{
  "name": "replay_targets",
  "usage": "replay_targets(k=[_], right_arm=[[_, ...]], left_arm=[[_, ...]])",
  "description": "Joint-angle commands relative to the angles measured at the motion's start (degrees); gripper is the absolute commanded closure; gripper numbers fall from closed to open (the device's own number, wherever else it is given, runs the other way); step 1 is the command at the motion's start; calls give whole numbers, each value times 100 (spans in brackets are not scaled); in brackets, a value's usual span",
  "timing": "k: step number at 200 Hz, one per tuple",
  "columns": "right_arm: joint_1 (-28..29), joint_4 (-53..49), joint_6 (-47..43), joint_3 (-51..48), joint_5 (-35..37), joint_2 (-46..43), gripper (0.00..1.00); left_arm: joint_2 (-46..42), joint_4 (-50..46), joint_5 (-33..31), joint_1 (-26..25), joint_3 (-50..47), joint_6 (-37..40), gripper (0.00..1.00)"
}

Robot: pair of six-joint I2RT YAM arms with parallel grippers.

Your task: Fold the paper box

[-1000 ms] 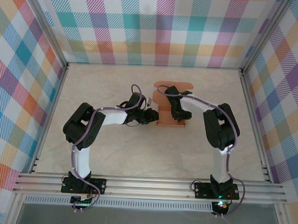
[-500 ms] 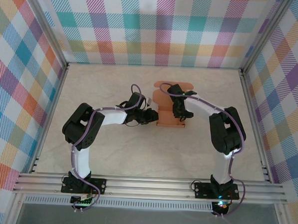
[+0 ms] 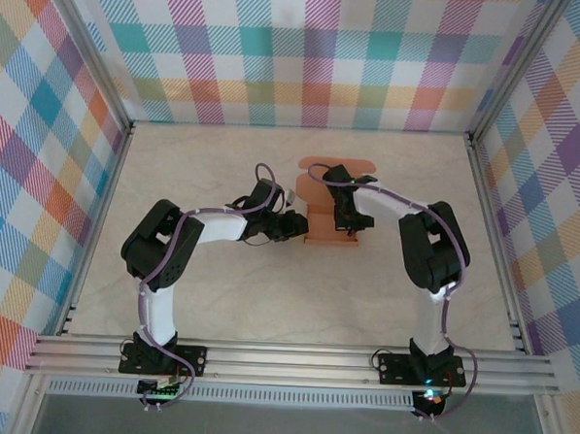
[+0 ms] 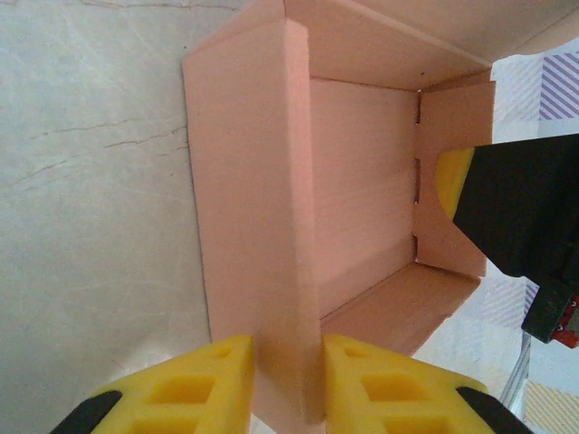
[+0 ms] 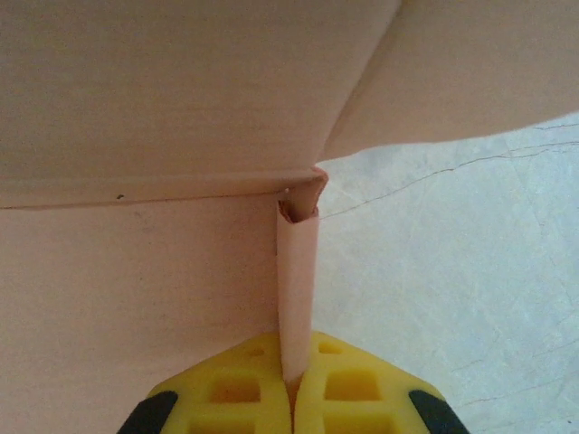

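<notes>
Standing half-folded on the marbled cream tabletop (image 3: 218, 291), towards its far middle, the paper box (image 3: 326, 236) is seen as an open tray — plain card floor, raised walls. Its left wall stands loosely between the part-open yellow pads of the left end effector (image 4: 288, 371). A doubled-over strip of its right wall is clamped by the right end effector (image 5: 294, 384), clenched tight. The thin, matte, salmon-orange card is sharply creased.
</notes>
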Motion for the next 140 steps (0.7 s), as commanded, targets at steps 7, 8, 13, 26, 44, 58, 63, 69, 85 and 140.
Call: replay_targets(k=[7,8,13,26,44,58,63,69,85,140], right_arm=[[40,-768,110,100,556,690,100],[43,-804,114,118,596,713,100],[62,-952,138,219,736,825,100],[96,-1304,187,446,956,1129,100],[224,-1502,194,645,998,1389,100],[290,-1612,227,784,975,1530,100],[315,-1622,223,816,959,1573,100],[339,-1620,207,846,923,1603,100],[373,-1655,163,947,726,1685,100],[180,-290,127,34,-272,155,99]], left_arm=[[-186,47,14,-10,-74,69,74],[-186,47,14,-10,-74,69,74],[-185,55,15,-10,-74,73,74],[-195,57,21,-10,-74,62,74],[-204,56,22,-1,-87,65,74],[-204,64,13,-1,-91,62,74],[-212,64,13,-1,-90,58,74],[-213,65,6,-1,-96,56,74],[-231,82,-3,0,-118,49,74],[-511,-41,-58,8,-242,144,74]])
